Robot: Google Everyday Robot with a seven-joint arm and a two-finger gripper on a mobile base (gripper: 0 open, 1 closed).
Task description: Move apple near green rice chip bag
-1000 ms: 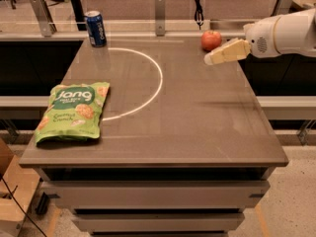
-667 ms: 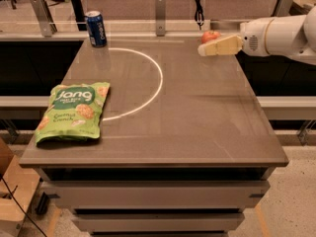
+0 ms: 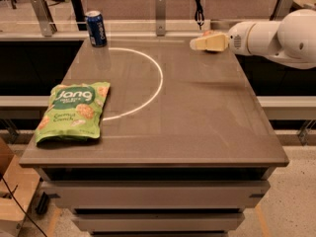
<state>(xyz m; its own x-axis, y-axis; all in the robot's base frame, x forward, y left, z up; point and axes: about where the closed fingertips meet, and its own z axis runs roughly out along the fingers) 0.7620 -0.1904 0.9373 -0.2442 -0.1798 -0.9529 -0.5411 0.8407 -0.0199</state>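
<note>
- The apple (image 3: 207, 32), small, round and red, has its goal well off to the left: the flat light-green rice chip bag (image 3: 73, 111) lies at the near left of the brown counter (image 3: 197, 132), unmoved.
- The blue soda can (image 3: 96, 28) stands at the far left corner, also unmoved.
- At the far right, the cream-coloured gripper (image 3: 200, 44) on the white arm (image 3: 276, 36) has slid left and now covers the apple, which was in plain sight beside it a second ago. I judge the reach is ending and the carry has not begun.
- Only a reddish sliver of apple shows above the gripper, seemingly in its old spot.
- Whether the gripper is open or closed on the apple cannot be told.
- The arm is cut off at the right edge.
</note>
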